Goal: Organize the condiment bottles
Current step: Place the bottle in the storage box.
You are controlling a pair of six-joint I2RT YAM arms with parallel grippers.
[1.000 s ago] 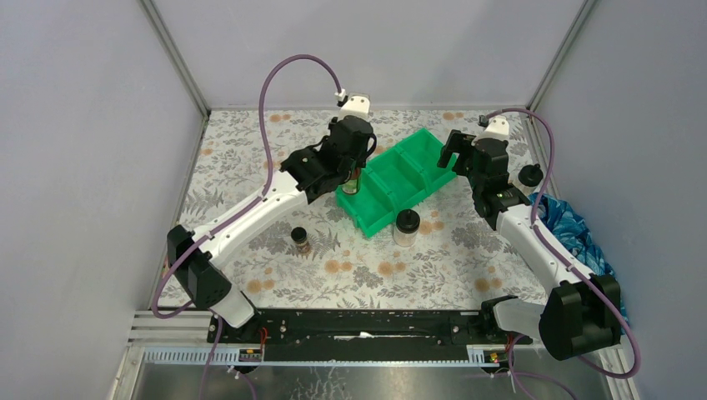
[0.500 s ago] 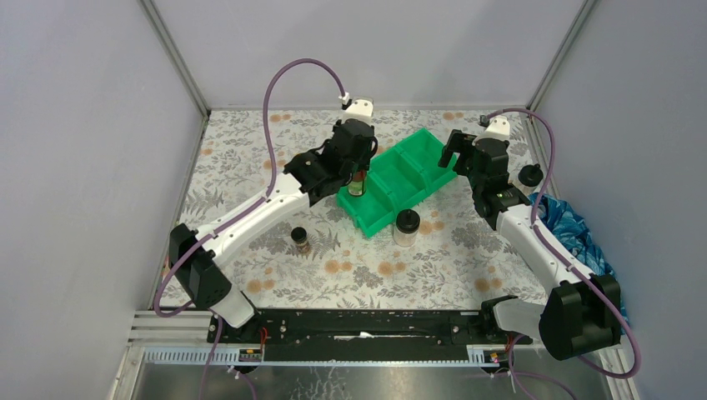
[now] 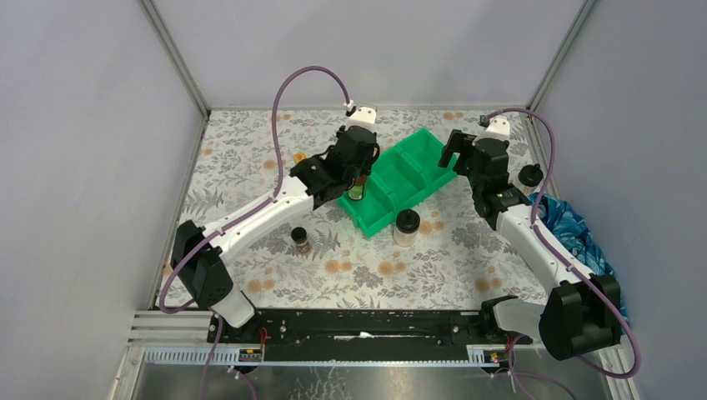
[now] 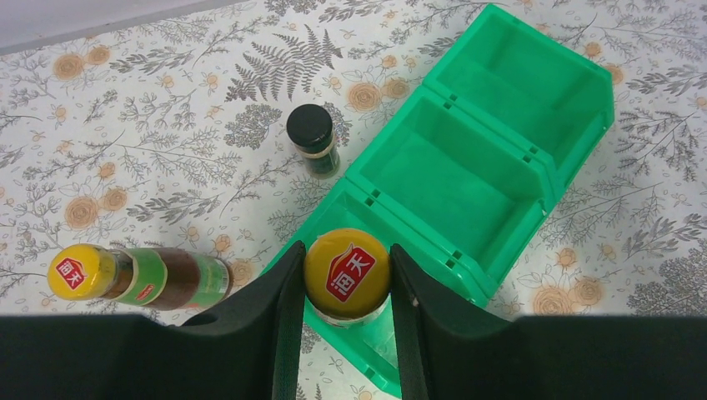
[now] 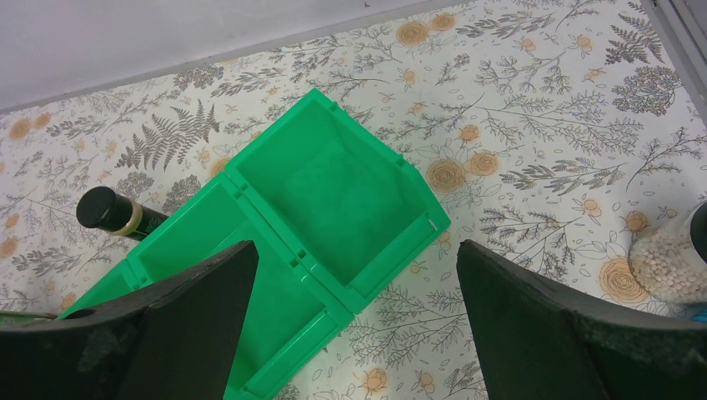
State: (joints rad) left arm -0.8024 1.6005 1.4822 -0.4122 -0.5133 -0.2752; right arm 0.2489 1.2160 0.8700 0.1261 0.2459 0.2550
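My left gripper (image 3: 358,177) is shut on the yellow cap of a tall brown bottle (image 4: 346,275), upright in the end compartment of the green bin (image 3: 417,158). In the left wrist view the fingers (image 4: 288,283) press both sides of the cap. A second yellow-capped brown bottle (image 4: 137,277) lies on the mat left of the bin; its cap shows in the top view (image 3: 298,157). A short dark black-capped jar (image 4: 312,150) stands beside the bin. Another dark jar (image 3: 299,240) and a clear black-lidded jar (image 3: 406,227) stand nearer. My right gripper (image 3: 457,150) is open and empty above the bin's far end.
The bin's (image 5: 392,271) middle and far compartments hold nothing. A clear black-lidded jar (image 3: 528,175) stands by the right wall, seen at the right wrist view's edge (image 5: 675,258). A blue bag (image 3: 567,233) lies at the right. Grey walls enclose the floral mat.
My left gripper has moved a little right and nearer with the brown bottle, still over the bin's end compartment. The right arm has not moved.
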